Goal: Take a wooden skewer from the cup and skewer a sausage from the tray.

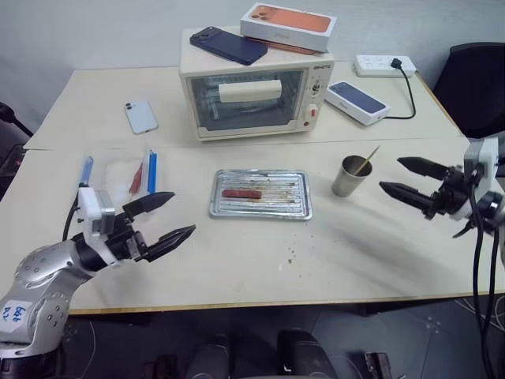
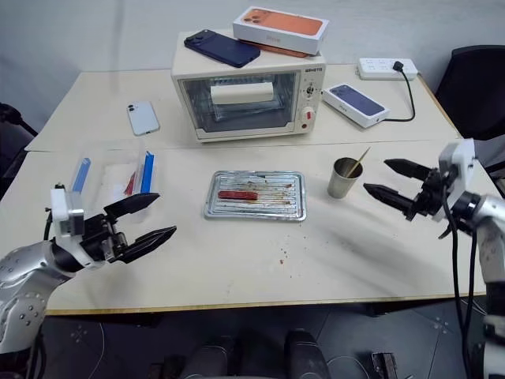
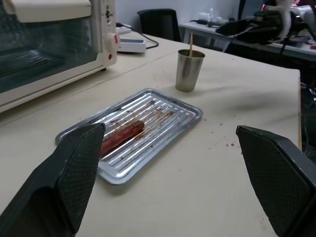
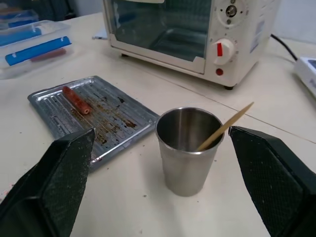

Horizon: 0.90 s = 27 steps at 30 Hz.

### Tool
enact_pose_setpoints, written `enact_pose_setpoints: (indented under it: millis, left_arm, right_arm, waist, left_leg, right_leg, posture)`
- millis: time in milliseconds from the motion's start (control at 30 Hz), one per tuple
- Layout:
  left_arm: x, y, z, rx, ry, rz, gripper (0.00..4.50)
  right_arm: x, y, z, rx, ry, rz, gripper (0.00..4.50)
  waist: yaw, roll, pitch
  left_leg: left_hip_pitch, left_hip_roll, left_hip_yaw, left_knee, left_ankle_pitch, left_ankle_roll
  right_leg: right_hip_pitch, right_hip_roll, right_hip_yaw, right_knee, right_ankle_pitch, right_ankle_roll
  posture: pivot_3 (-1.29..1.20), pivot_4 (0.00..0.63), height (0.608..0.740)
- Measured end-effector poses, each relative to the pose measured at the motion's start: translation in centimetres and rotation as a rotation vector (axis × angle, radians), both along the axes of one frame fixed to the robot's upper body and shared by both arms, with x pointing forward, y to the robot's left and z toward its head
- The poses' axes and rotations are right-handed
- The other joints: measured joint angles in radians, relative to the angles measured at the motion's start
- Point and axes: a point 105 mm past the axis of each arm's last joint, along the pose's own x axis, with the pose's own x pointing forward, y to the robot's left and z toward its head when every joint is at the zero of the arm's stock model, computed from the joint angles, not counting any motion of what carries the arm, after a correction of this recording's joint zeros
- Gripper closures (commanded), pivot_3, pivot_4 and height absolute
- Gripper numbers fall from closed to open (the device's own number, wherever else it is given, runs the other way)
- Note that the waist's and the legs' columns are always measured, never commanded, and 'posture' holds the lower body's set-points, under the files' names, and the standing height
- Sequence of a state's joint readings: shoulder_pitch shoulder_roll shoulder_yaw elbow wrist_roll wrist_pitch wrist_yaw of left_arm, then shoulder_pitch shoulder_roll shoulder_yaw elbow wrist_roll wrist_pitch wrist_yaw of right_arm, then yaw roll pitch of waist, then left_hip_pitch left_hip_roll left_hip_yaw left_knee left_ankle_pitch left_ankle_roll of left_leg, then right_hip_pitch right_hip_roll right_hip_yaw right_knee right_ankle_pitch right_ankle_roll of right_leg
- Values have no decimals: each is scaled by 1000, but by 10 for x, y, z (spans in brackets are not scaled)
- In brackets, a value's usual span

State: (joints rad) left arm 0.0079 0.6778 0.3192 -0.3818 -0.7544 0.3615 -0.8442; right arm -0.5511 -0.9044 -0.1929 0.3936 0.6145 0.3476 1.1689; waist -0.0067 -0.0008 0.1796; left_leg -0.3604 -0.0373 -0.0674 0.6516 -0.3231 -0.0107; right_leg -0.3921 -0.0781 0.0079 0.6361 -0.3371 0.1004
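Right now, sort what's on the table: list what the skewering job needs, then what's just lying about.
Needed:
skewer, leaning in the cup
sausage on the tray
left pincer and right pincer, both open and empty

Lying about:
toaster oven
dark phone and orange box on it
pale phone
boxed phone
power strip
plastic container of blue sticks

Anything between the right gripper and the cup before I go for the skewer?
Nothing: in the left eye view, bare table separates the open right gripper from the cup. The skewer leans toward the gripper.
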Motion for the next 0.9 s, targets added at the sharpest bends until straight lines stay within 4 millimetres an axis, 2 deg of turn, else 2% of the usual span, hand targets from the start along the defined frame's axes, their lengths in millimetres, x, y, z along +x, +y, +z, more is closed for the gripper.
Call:
enact_pose_setpoints:
  millis: [200,333,500,900]
  left_arm:
    - [1,-14,-9,-13,19,-23,16]
    - [-1,-17,-9,-7,20,-31,16]
    - [-3,-19,-9,-1,19,-36,0]
    - [-6,-21,-9,9,22,-34,0]
  right_arm:
    - [37,5,-1,-40,103,4,0]
    - [48,12,-5,-47,117,17,0]
    - [55,19,-4,-73,111,43,990]
    - [57,18,-2,-108,95,58,4174]
  waist:
    - [1,0,0]
    - [2,0,0]
    - [2,0,0]
    - [0,0,0]
  left_leg:
    - [-8,0,-1,2,1,-2]
    - [-9,0,-1,3,1,-2]
    - [-10,0,-1,4,1,-2]
    - [-10,0,-1,5,1,-2]
  right_leg:
    - [-7,0,-1,1,0,0]
    - [-7,0,-1,1,0,0]
    - [-7,0,-1,1,0,0]
    - [-7,0,-1,3,0,0]
  posture:
    - [0,150,740]
    - [0,150,740]
    - [0,150,740]
    - [0,150,740]
